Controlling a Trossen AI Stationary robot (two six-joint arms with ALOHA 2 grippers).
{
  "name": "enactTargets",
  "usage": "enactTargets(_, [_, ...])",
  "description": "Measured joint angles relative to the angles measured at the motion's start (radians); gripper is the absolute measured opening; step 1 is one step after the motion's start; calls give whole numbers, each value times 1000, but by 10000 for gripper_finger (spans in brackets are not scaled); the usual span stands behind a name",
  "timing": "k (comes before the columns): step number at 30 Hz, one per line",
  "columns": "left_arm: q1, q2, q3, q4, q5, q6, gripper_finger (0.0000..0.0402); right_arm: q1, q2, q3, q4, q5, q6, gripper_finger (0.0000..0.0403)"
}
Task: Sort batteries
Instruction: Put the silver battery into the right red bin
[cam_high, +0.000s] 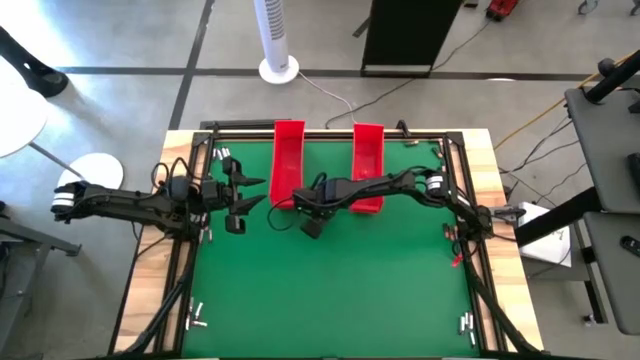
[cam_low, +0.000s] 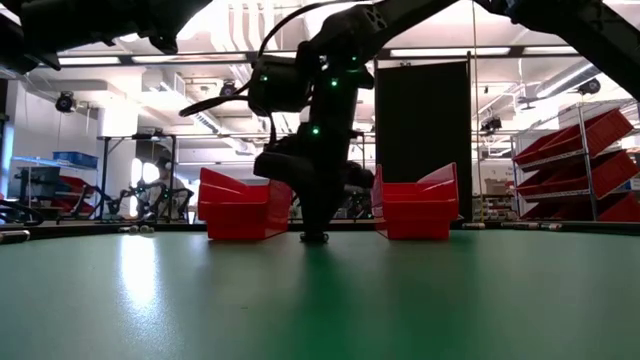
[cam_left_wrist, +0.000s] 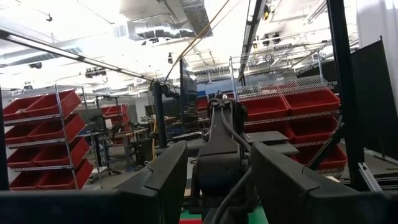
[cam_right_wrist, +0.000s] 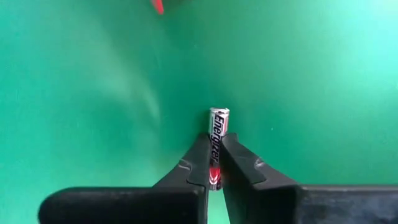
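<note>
R gripper (cam_right_wrist: 213, 163) pinching slim silver-black cylindrical battery (cam_right_wrist: 217, 134), matte green mat (cam_right_wrist: 311, 93), L gripper (cam_left_wrist: 214, 180) jaws apart, empty

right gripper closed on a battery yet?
Yes: in the right wrist view the right gripper has both fingers pressed against a silver, black and red battery on the green table.

The battery's (cam_right_wrist: 216, 146) lower end shows between the right hand's (cam_right_wrist: 214, 163) fingers (cam_right_wrist: 249, 171).
</note>
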Motion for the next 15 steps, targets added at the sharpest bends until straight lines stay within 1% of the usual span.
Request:
enactTargets(10, [0, 0, 0, -2, 0, 0, 158, 42, 6, 61, -58, -23, -13, 17])
enactTargets(15, [0, 0, 0, -4, 0, 0, 158, 68, 6, 58, -85, -75, -59, 17])
